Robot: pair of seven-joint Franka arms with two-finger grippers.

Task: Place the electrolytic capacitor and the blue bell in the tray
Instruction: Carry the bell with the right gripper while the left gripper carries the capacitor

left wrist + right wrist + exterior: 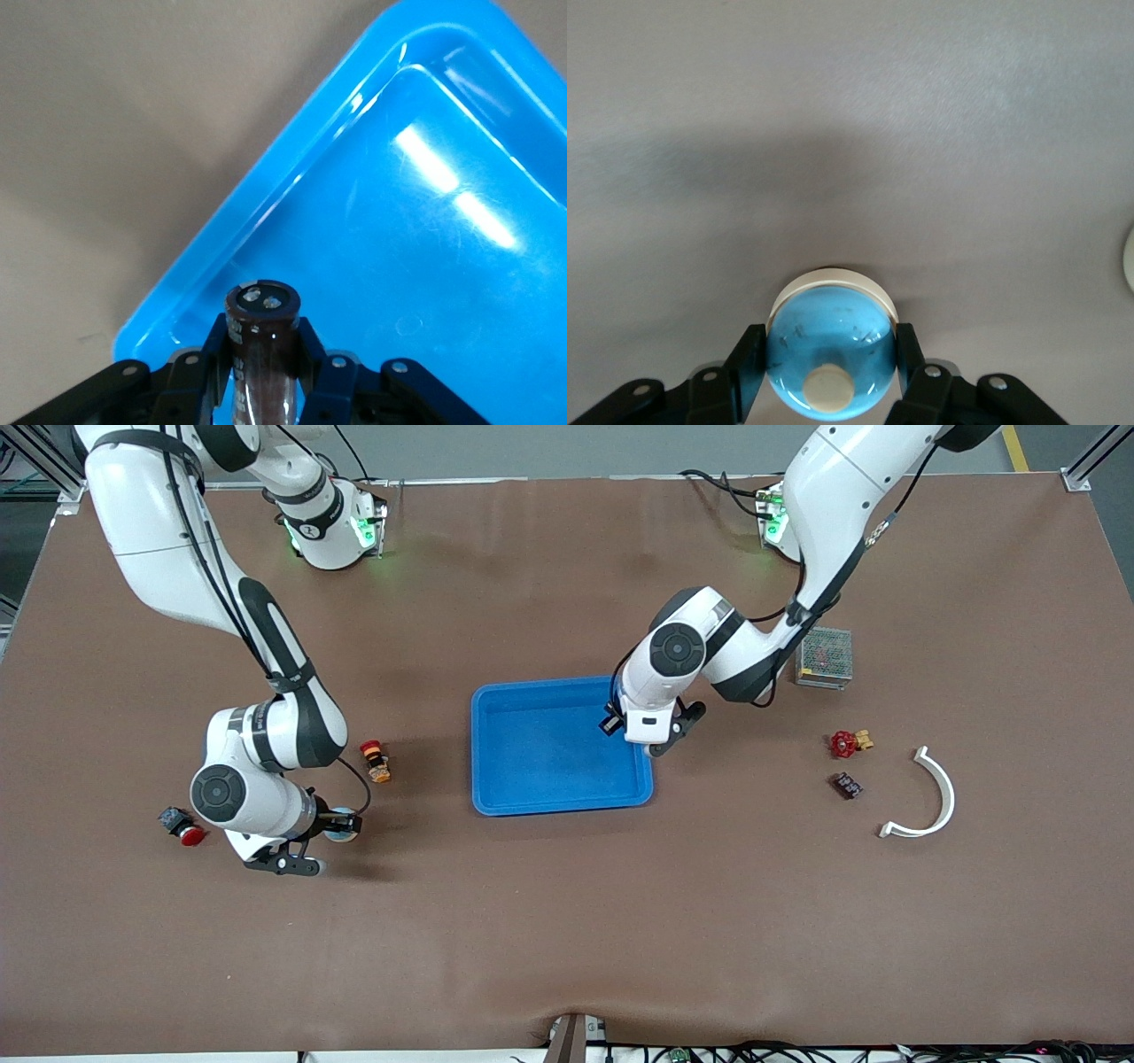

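The bright-blue tray [532,779] lies at the table's middle. My left gripper [613,722] hangs over the tray's end toward the left arm and is shut on the electrolytic capacitor [262,329], a dark brown cylinder with a silver-spotted top. The tray's floor and rim [292,177] show under it. My right gripper [342,826] is low at the right arm's end of the table, shut on the blue bell [827,354], a blue dome with a white button and white base. Its fingers [747,354] press both sides of the dome. The bell barely shows in the front view [344,829].
A red-and-orange push button [376,762] lies between the right gripper and the tray. A red-and-black button [182,826] lies beside the right arm. Toward the left arm's end are a mesh metal box [824,657], a red valve [848,742], a small dark part [848,785] and a white curved piece [932,797].
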